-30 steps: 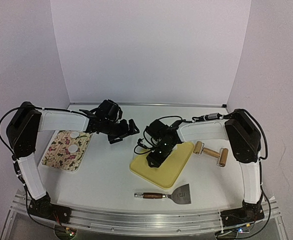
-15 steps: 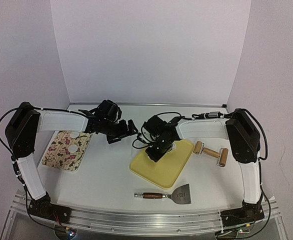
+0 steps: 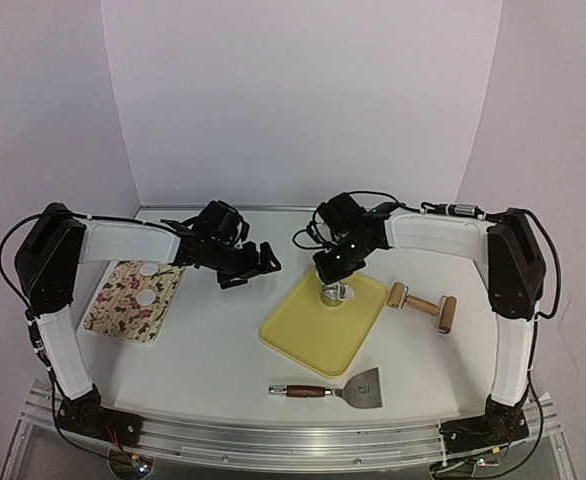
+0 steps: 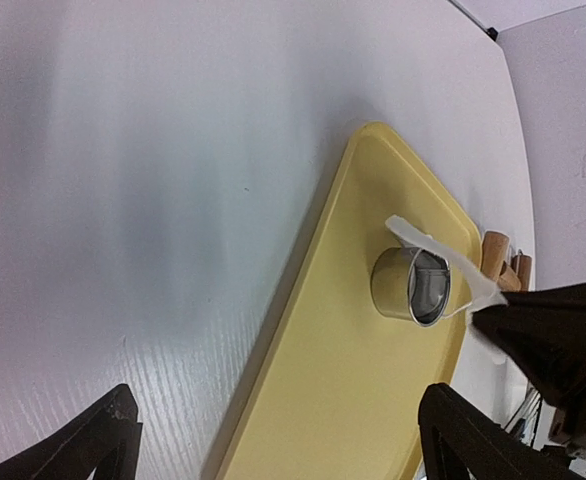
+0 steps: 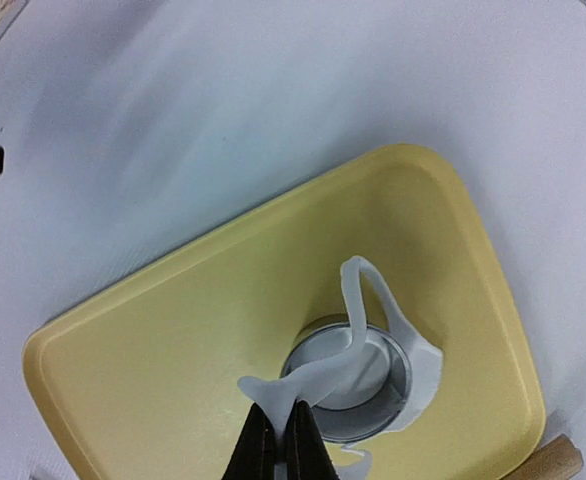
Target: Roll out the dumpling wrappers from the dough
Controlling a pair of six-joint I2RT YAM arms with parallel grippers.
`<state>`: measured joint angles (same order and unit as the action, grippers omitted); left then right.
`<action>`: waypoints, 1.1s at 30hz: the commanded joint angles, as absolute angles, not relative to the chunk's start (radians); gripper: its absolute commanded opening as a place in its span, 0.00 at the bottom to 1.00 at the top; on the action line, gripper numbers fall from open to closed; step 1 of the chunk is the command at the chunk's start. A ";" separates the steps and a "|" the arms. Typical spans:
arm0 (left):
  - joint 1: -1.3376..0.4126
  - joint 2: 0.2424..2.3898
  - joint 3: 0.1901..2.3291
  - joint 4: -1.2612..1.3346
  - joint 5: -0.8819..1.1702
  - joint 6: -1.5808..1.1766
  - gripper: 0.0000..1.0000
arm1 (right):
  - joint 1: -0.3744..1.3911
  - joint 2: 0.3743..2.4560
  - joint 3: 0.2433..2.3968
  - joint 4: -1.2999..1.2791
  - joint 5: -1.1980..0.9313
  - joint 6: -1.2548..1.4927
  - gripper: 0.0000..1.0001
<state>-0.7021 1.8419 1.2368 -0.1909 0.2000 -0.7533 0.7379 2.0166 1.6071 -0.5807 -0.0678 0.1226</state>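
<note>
R end effector [image 5: 273, 442], clamped on thin white dough offcut [image 5: 313, 380], held it above shiny metal ring cutter [image 4: 398, 285] on yellow plastic board [image 5: 173, 340], prob. clearing scrap; L end effector [image 3: 248, 268] gaped empty over bench [image 3: 223, 350] centre.
</note>
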 commanded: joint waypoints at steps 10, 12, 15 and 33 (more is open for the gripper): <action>-0.823 2.103 1.552 -0.204 0.311 -0.700 0.94 | 0.599 1.926 1.578 -0.586 0.011 0.284 0.00; -0.833 2.145 1.599 -0.211 0.318 -0.699 0.93 | 0.584 1.909 1.551 -0.586 0.029 0.295 0.00; -0.837 2.195 1.651 -0.212 0.333 -0.700 0.91 | 0.567 1.890 1.513 -0.586 0.035 0.306 0.00; -0.836 2.253 1.743 -0.282 0.229 -0.645 0.86 | 0.556 1.843 1.456 -0.607 0.107 0.349 0.00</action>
<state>-0.8406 2.3262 1.7879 -0.3068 0.2817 -0.6680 0.5575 1.9013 1.4693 -0.5880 0.0504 0.3209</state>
